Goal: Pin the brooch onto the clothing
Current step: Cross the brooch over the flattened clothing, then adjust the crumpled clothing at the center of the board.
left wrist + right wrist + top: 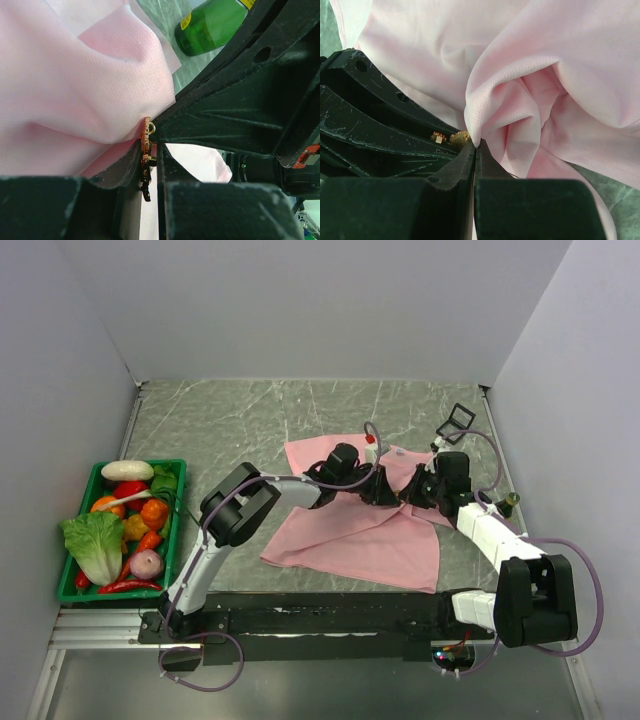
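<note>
The left gripper (151, 165) is clamping the tiny orange-red jagged brooch (146, 134) against the soft pink T-shirt (370, 540). At its three o'clock, the right gripper (474, 150) is clenching a fabric fold. A glossy green bottle (212, 25) is showing a yellow label, too blurred to read.

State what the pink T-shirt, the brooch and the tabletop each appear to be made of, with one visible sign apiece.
Pink T-shirt: soft knit, likely synthetic; fine pinhole texture, matte, loose folds.
Brooch: probably gilt metal with red enamel; small gold ring glints.
Tabletop: marble-look, grey-green with pale veins; stone or print unclear.
</note>
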Robot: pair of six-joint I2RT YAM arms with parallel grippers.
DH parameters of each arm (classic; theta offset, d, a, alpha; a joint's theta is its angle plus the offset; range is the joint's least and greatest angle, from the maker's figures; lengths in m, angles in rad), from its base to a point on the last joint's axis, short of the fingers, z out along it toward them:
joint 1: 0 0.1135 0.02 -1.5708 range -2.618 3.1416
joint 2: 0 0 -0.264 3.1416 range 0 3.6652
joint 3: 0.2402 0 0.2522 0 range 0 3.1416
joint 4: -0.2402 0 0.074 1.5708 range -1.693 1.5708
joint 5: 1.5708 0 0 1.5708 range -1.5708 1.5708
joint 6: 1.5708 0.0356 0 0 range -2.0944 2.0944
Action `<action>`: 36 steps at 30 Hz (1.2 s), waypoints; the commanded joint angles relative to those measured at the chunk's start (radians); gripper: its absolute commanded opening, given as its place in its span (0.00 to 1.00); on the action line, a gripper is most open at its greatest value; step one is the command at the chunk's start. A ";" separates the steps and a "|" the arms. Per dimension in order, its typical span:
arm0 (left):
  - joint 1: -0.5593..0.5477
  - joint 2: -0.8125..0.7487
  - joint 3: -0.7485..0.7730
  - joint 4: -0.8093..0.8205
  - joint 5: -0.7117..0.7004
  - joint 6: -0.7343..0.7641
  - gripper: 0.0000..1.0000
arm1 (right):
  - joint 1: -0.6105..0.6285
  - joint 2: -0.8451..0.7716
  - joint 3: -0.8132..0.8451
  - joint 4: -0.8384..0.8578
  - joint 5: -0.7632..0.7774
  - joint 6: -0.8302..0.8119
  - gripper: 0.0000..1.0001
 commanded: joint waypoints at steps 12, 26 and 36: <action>0.030 -0.064 -0.063 0.094 0.024 -0.026 0.01 | 0.011 -0.082 0.087 -0.042 0.003 0.013 0.34; 0.047 -0.074 -0.085 0.126 0.077 -0.021 0.01 | -0.026 -0.141 0.009 -0.071 -0.052 0.016 0.57; 0.047 -0.070 -0.074 0.132 0.091 -0.030 0.01 | -0.096 -0.122 -0.042 -0.016 -0.153 0.019 0.37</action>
